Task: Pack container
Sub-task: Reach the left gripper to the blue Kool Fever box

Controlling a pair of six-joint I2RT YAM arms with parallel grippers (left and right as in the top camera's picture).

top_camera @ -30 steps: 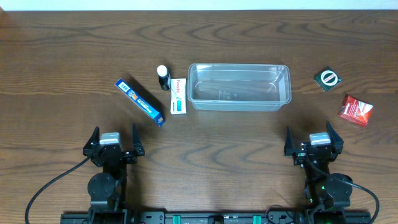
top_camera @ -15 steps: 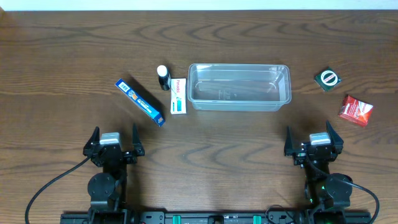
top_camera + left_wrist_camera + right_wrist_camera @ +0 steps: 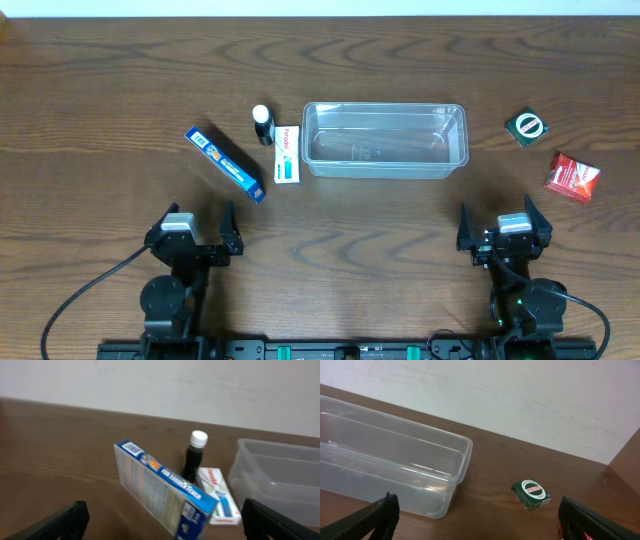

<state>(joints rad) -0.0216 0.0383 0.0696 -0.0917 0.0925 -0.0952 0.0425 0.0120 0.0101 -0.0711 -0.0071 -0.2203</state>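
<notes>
**Both claws spread near the front edge, clear tub mid-bench**

The left claw [image 3: 193,222] and the right claw [image 3: 503,225] sit at the near edge of the bench [image 3: 100,80], fingers wide apart and gripping nothing. Beyond the left claw lies a blue box [image 3: 224,163], angled. The left wrist view shows white lettering starting "FOR" along its top, but the rest is too blurred to read. Behind it a white carton [image 3: 287,154] lies just beside the container [image 3: 385,172], its red brand word too small to make out. A dark bottle [image 3: 262,124] with a white cap stands by the carton.

The container, a clear tub, sits at the centre, long side facing the arms. To its right a red packet [image 3: 571,177] shows whole only from overhead – the right wrist view cuts it to a sliver. Farther back a green box [image 3: 527,125] carries a round label; its red band of writing is unreadable.
</notes>
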